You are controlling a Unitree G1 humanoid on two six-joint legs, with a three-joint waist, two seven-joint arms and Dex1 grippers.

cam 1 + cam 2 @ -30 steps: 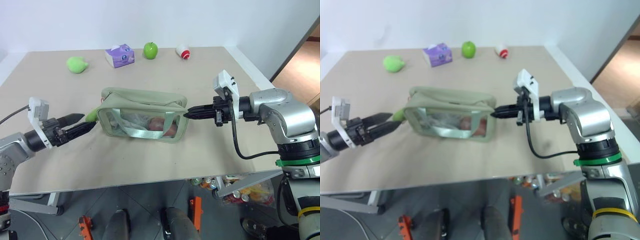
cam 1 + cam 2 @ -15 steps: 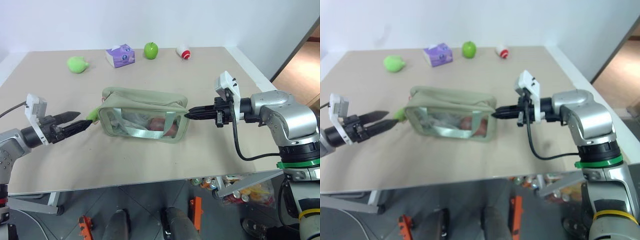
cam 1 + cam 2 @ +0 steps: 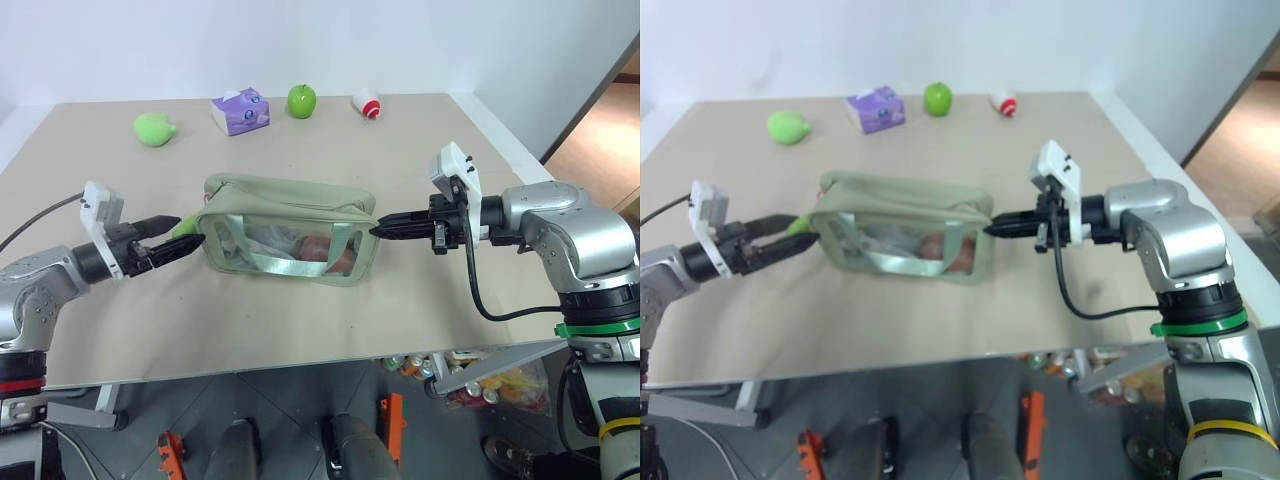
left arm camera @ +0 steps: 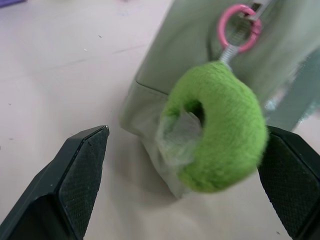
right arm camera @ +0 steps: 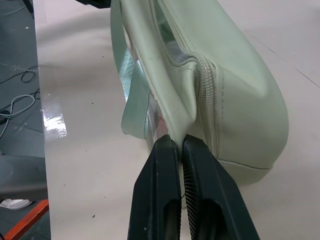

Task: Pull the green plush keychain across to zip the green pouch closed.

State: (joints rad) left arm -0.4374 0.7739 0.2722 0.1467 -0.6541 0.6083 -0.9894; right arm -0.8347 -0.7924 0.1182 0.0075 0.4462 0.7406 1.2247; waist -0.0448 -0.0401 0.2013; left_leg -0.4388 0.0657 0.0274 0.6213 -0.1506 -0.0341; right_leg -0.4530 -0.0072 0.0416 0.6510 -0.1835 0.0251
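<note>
The left gripper (image 3: 183, 238) stands wide open at the pouch's left end, its two black fingers (image 4: 75, 175) spread to either side of the green plush keychain (image 4: 217, 125) without visibly squeezing it. The keychain is a lime ring-shaped plush with a hole through it, hanging from a pink ring link (image 4: 239, 27) clipped to the zipper pull at that left end.

The right gripper (image 3: 384, 228) is at the opposite end, fingers pressed together, with a pinch of the fabric at the pouch's end wall where the zipper (image 5: 209, 95) runs down; whether cloth actually lies between the tips cannot be told.

The green pouch (image 3: 290, 240) lies between the two grippers near the middle of the table (image 3: 300, 330), its long axis running left to right and slanting slightly nearer toward the right end. Its clear window side faces the camera, crossed by a pale green strap band (image 3: 262, 262), with something reddish showing inside.

Along the far edge stand a lime pear-shaped lump (image 3: 154, 129), a purple tissue pack (image 3: 240, 111), a green apple (image 3: 301, 100) and a small red-and-white object (image 3: 367, 103). No writing can be read on any of these.
</note>
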